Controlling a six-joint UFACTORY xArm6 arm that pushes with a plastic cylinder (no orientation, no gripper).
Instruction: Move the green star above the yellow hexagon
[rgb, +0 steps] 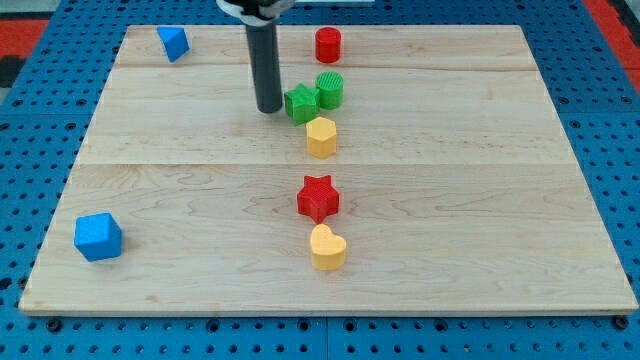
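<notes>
A single view looks down at a slant from beyond the near edge of the bench (200, 250), facing its far edge, so the wooden top narrows toward the top of the frame. It stands back enough to take in nearly the whole top, with blue pegboard (30, 150) showing on all sides and a strip of red (40, 25) in the upper corners. The rod enters from the top edge left of centre, and my tip (268, 108) lands in the upper middle of the frame.
</notes>
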